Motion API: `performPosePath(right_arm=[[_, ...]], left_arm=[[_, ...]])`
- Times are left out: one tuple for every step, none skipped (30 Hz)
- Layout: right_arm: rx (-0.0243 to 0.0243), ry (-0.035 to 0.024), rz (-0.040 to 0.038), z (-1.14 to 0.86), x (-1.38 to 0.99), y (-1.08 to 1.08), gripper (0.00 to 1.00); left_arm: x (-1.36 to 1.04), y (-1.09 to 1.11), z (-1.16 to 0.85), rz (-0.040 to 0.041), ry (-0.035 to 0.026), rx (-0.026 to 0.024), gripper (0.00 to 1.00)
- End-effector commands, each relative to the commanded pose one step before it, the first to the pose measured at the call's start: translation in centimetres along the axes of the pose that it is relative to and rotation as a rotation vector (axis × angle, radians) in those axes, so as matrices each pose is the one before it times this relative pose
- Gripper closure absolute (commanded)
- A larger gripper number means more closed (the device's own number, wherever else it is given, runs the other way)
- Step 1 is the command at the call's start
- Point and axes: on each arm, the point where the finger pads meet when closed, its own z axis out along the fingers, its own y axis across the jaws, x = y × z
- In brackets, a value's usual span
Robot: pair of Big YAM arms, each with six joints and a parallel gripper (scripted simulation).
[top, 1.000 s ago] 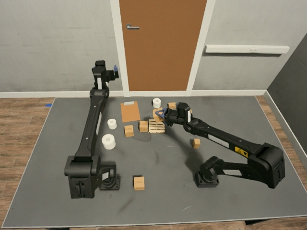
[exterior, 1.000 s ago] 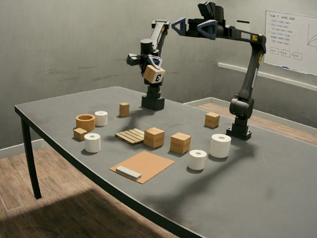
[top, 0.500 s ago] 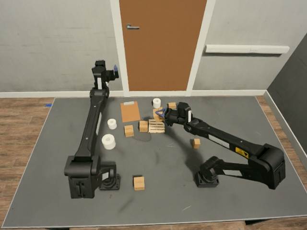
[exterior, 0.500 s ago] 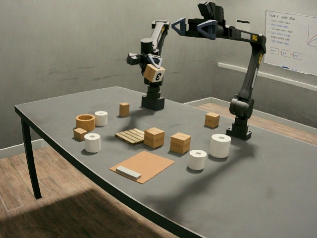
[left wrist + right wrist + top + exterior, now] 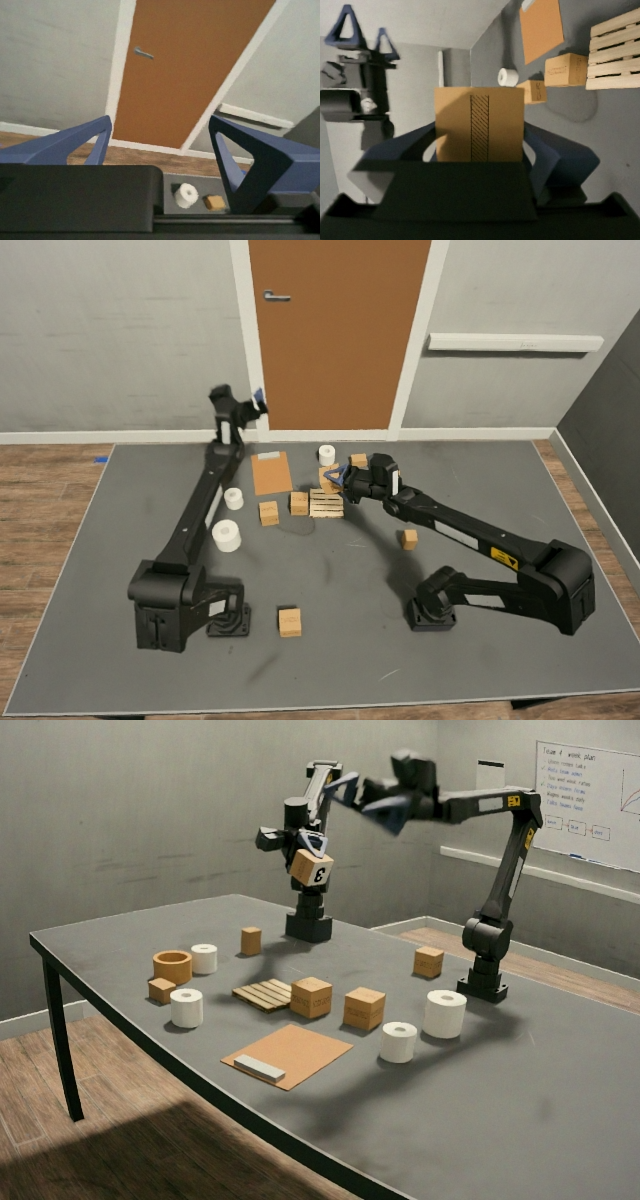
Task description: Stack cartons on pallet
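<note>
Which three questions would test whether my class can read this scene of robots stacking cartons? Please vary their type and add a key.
1. True or false: the pallet bears a carton already.
2. Multiple choice: what number shows on the carton in the right end effector?
a) 1
b) 3
c) 8
3. Fill in the blank: the left end effector is ____, with nothing between its fingers.

Key: 1. False; 2. b; 3. open
</note>
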Motion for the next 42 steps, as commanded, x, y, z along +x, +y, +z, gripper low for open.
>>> performPosePath(right_arm=[[-0.03369, -0.01097, -0.01396, 0.165, -0.864, 2.294, 0.45], [0.0, 0.0, 0.0, 0.0, 0.0, 0.0, 0.45], [0.0, 0.0, 0.0, 0.0, 0.0, 0.0, 0.45], [0.0, 0.0, 0.0, 0.0, 0.0, 0.0, 0.45], [0.0, 0.0, 0.0, 0.0, 0.0, 0.0, 0.45], [0.0, 0.0, 0.0, 0.0, 0.0, 0.0, 0.45], [0.0, 0.0, 0.0, 0.0, 0.0, 0.0, 0.45], [0.0, 0.0, 0.0, 0.0, 0.0, 0.0, 0.45], [0.0, 0.0, 0.0, 0.0, 0.0, 0.0, 0.45], [0.0, 0.0, 0.0, 0.0, 0.0, 0.0, 0.45], [0.0, 0.0, 0.0, 0.0, 0.0, 0.0, 0.45], [0.0, 0.0, 0.0, 0.0, 0.0, 0.0, 0.45], [0.0, 0.0, 0.0, 0.0, 0.0, 0.0, 0.45], [0.0, 0.0, 0.0, 0.0, 0.0, 0.0, 0.45], [0.0, 0.0, 0.0, 0.0, 0.0, 0.0, 0.45], [0.0, 0.0, 0.0, 0.0, 0.0, 0.0, 0.45], [0.0, 0.0, 0.0, 0.0, 0.0, 0.0, 0.45], [0.0, 0.0, 0.0, 0.0, 0.0, 0.0, 0.45], [0.0, 0.0, 0.0, 0.0, 0.0, 0.0, 0.45], [0.0, 0.0, 0.0, 0.0, 0.0, 0.0, 0.45], [0.0, 0.0, 0.0, 0.0, 0.0, 0.0, 0.45], [0.0, 0.0, 0.0, 0.0, 0.0, 0.0, 0.45], [0.0, 0.0, 0.0, 0.0, 0.0, 0.0, 0.45], [0.0, 0.0, 0.0, 0.0, 0.0, 0.0, 0.45], [0.0, 0.0, 0.0, 0.0, 0.0, 0.0, 0.45], [0.0, 0.0, 0.0, 0.0, 0.0, 0.0, 0.45], [0.0, 0.0, 0.0, 0.0, 0.0, 0.0, 0.45], [0.0, 0.0, 0.0, 0.0, 0.0, 0.0, 0.45], [0.0, 0.0, 0.0, 0.0, 0.0, 0.0, 0.45], [0.0, 0.0, 0.0, 0.0, 0.0, 0.0, 0.45], [0.0, 0.0, 0.0, 0.0, 0.0, 0.0, 0.45], [0.0, 0.0, 0.0, 0.0, 0.0, 0.0, 0.45], [0.0, 0.0, 0.0, 0.0, 0.0, 0.0, 0.45], [0.0, 0.0, 0.0, 0.0, 0.0, 0.0, 0.45], [0.0, 0.0, 0.0, 0.0, 0.0, 0.0, 0.45], [0.0, 0.0, 0.0, 0.0, 0.0, 0.0, 0.45], [0.0, 0.0, 0.0, 0.0, 0.0, 0.0, 0.45], [0.0, 0.0, 0.0, 0.0, 0.0, 0.0, 0.45], [0.0, 0.0, 0.0, 0.0, 0.0, 0.0, 0.45], [0.0, 0.0, 0.0, 0.0, 0.0, 0.0, 0.45], [0.0, 0.0, 0.0, 0.0, 0.0, 0.0, 0.45], [0.0, 0.0, 0.0, 0.0, 0.0, 0.0, 0.45]], left_arm=[[1.66, -2.193, 0.277, -0.22502, -0.04243, 0.06829, 0.0], [0.0, 0.0, 0.0, 0.0, 0.0, 0.0, 0.0], [0.0, 0.0, 0.0, 0.0, 0.0, 0.0, 0.0], [-1.341, -1.49, -0.04, -0.03837, -0.03195, 0.03319, 0.0], [2.253, 0.568, -0.722, -0.04992, 0.02342, 0.00186, 0.0], [1.16, -0.147, -0.271, -0.04905, 0.00626, 0.0146, 0.0], [1.304, 0.179, -0.015, -0.0433, 0.0117, 0.00685, 0.0], [1.002, 0.06, -0.13, -0.04062, 0.00738, 0.00889, 0.0], [0.794, -0.062, -0.234, -0.03959, 0.00421, 0.01145, 0.0], [0.77, -0.031, -0.245, -0.03927, 0.00439, 0.01105, 0.0], [0.754, -0.004, -0.258, -0.03891, 0.00469, 0.01073, 0.0], [0.781, -0.015, -0.272, -0.03858, 0.00757, 0.01241, 0.0], [0.722, 0.042, -0.283, -0.03833, 0.00531, 0.01013, 0.0], [0.706, 0.064, -0.295, -0.03809, 0.00562, 0.00984, 0.0], [0.69, 0.083, -0.307, -0.03786, 0.00591, 0.00954, 0.0], [0.677, 0.101, -0.321, -0.0385, 0.00623, 0.00935, 0.0], [0.663, 0.121, -0.333, -0.03749, 0.00655, 0.00898, 0.0], [0.644, 0.137, -0.343, -0.03741, 0.0068, 0.00867, 0.0], [0.0, 0.0, 0.0, 0.0, 0.0, 0.0, 0.0], [0.0, 0.0, 0.0, 0.0, 0.0, 0.0, 0.0], [-0.132, -1.4, 0.445, -0.04253, -0.00625, 0.03586, 0.0], [1.394, 1.708, -1.306, -0.05378, 0.02045, -0.0174, 0.0], [0.828, 0.266, -0.536, -0.05197, 0.01094, 0.01058, 0.0], [0.7, 0.255, -0.487, -0.04478, 0.00998, 0.00872, 0.0], [0.625, 0.246, -0.464, -0.04321, 0.0095, 0.0078, 0.0], [0.582, 0.254, -0.458, -0.03904, 0.00941, 0.00689, 0.0], [0.542, 0.252, -0.452, -0.03807, 0.00926, 0.00632, 0.0], [0.532, 0.257, -0.469, -0.04082, 0.00959, 0.00623, 0.0], [0.512, 0.27, -0.478, -0.03808, 0.00975, 0.0056, 0.0], [0.476, 0.263, -0.469, -0.03742, 0.00955, 0.0051, 0.0], [0.462, 0.267, -0.48, -0.03784, 0.00974, 0.00479, 0.0], [0.45, 0.273, -0.493, -0.03824, 0.00996, 0.00447, 0.0], [0.436, 0.276, -0.503, -0.03845, 0.01013, 0.00412, 0.0], [0.421, 0.277, -0.511, -0.03859, 0.01026, 0.00375, 0.0], [0.406, 0.277, -0.519, -0.03874, 0.01036, 0.00338, 0.0], [0.0, 0.0, 0.0, 0.0, 0.0, 0.0, 0.0], [0.0, 0.0, 0.0, 0.0, 0.0, 0.0, 0.0], [0.649, -0.99, 0.503, -0.03677, 0.01562, 0.03257, 0.0], [0.342, 0.258, -0.475, -0.03118, 0.00918, 0.00207, 0.0], [-0.032, 1.408, -1.511, -0.02605, 0.00114, -0.0279, 0.0], [0.521, 0.423, -0.727, -0.02345, 0.01469, -0.00098, 0.0], [0.728, -0.092, -0.695, 0.01602, 0.02026, 0.00695, 0.0]])
